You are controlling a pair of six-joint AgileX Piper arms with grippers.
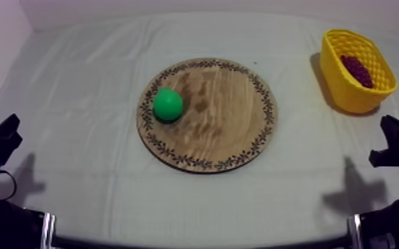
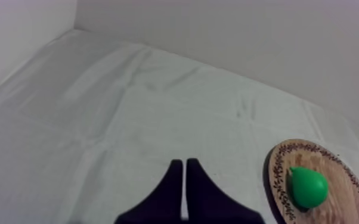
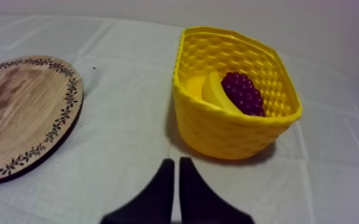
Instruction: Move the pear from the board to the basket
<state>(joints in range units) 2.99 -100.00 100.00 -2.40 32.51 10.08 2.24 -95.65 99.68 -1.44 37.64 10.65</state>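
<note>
A green pear (image 1: 168, 104) lies on the left part of the round wooden board (image 1: 228, 126) in the middle of the table. Seen from the left wrist, the pear (image 2: 308, 187) rests on the board (image 2: 337, 173) off to one side of my left gripper (image 2: 183, 170), whose fingers lie together, shut on nothing. The yellow basket (image 1: 348, 93) stands at the far right. My right gripper (image 3: 176, 167) is shut on nothing, a short way in front of the basket (image 3: 217, 128). Both arms are raised above the table, left gripper (image 1: 3, 132) and right gripper (image 1: 394, 136).
In the basket lie a bunch of dark grapes (image 3: 243, 93) and a banana (image 3: 214, 89); the grapes (image 1: 358, 70) also show from above. Wrinkled grey-white cloth (image 1: 76, 99) covers the table. A pale wall runs along the far edge.
</note>
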